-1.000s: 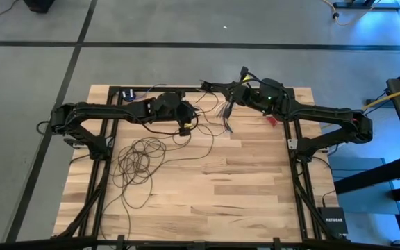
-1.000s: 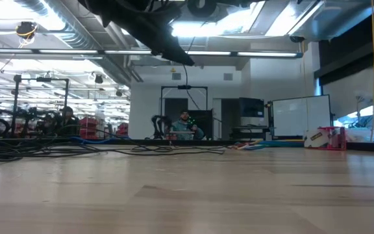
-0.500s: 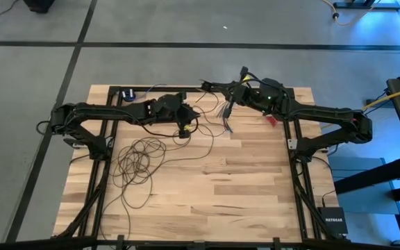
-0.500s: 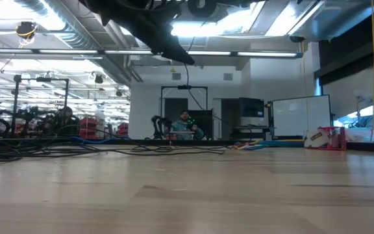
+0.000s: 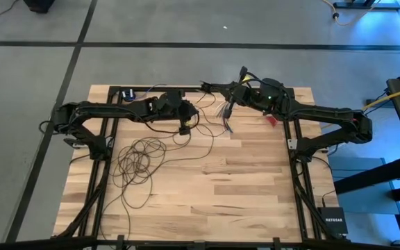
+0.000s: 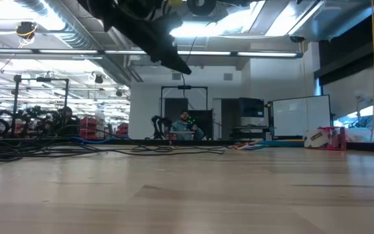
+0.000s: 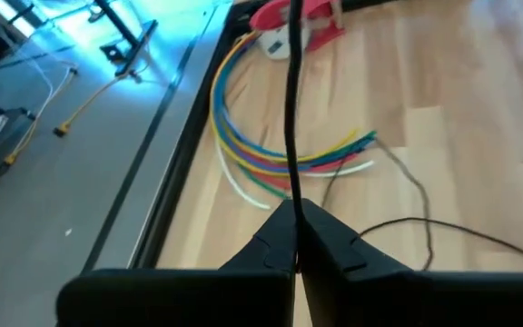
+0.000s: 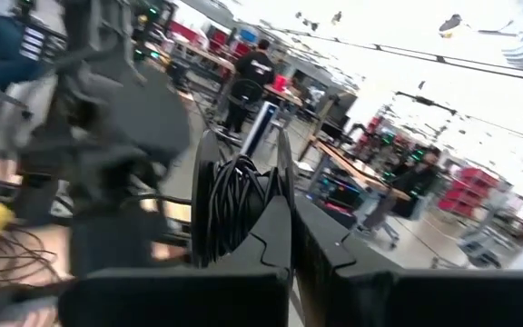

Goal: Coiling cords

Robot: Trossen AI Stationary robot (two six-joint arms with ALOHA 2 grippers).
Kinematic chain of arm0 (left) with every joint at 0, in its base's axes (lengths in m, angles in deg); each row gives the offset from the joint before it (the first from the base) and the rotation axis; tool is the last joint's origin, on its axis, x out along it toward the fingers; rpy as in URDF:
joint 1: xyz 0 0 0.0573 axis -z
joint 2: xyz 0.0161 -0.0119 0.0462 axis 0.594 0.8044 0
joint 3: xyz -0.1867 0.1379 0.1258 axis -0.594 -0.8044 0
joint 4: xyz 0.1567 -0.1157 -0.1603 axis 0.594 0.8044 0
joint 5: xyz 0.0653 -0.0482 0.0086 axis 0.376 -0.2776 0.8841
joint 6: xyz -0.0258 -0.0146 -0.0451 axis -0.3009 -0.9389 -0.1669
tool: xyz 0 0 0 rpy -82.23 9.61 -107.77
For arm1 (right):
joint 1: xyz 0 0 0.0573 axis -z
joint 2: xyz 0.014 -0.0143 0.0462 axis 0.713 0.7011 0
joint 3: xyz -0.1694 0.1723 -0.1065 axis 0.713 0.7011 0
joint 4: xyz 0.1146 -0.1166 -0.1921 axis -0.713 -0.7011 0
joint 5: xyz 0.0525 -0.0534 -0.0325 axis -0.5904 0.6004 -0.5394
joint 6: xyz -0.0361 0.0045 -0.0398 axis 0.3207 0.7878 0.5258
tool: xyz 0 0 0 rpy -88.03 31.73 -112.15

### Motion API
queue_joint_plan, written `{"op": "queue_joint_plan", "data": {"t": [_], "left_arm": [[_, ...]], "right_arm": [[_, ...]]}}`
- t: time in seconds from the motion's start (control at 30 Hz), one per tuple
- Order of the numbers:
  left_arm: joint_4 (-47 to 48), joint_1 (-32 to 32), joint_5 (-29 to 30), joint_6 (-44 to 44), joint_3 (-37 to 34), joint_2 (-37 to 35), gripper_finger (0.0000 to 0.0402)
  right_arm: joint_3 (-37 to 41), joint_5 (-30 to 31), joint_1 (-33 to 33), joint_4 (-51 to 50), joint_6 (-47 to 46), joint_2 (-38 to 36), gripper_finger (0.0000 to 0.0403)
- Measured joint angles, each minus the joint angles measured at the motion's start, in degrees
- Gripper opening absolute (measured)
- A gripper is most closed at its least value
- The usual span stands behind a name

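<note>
While left gripper point(image 7: 296, 238) pinches cords point(image 7: 290, 109), right gripper point(image 8: 291, 238) clenched beside cord bundle point(image 8: 236, 204).

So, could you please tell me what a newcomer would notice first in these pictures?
Probably the tangle of loose cord loops on the left half of the wooden table. Next, the two arms meeting at the table's far edge: the left gripper has its fingers shut on a strand of that cord, and the right gripper is shut beside a wound coil of it. A fan of multicoloured wires lies between them.
</note>
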Motion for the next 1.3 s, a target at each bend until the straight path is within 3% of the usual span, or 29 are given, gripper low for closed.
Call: {"op": "queue_joint_plan", "data": {"t": [0.2,0.33,0.5,0.77,1.1,1.3], "left_arm": [[-1.6,-4.1,1.6,-1.3,-0.1,1.9,0.0001],[1.9,-6.3,7.3,-1.4,-0.1,0.0,0.0001],[6.5,-7.7,8.2,-1.6,-0.1,-6.4,0.0001],[6.6,-6.3,4.1,-2.6,-0.1,-14.1,0.0001],[9.8,-13.5,3.5,-2.9,-0.1,-14.7,0.0],[8.4,-14.8,-1.6,-5.3,0.0,-16.9,0.0]], "right_arm": [[0.0,-4.2,0.0,-0.6,-2.3,0.0,0.0003],[0.0,-4.2,0.0,-4.1,-2.2,0.0,0.0003],[0.0,0.1,0.0,-9.0,1.5,0.0,0.0003],[0.0,2.0,0.0,-15.7,4.8,0.0,0.0003],[0.0,-5.2,0.0,-16.1,3.2,-0.9,0.0003],[0.0,2.0,0.0,-19.7,6.1,-0.6,0.0003]]}}
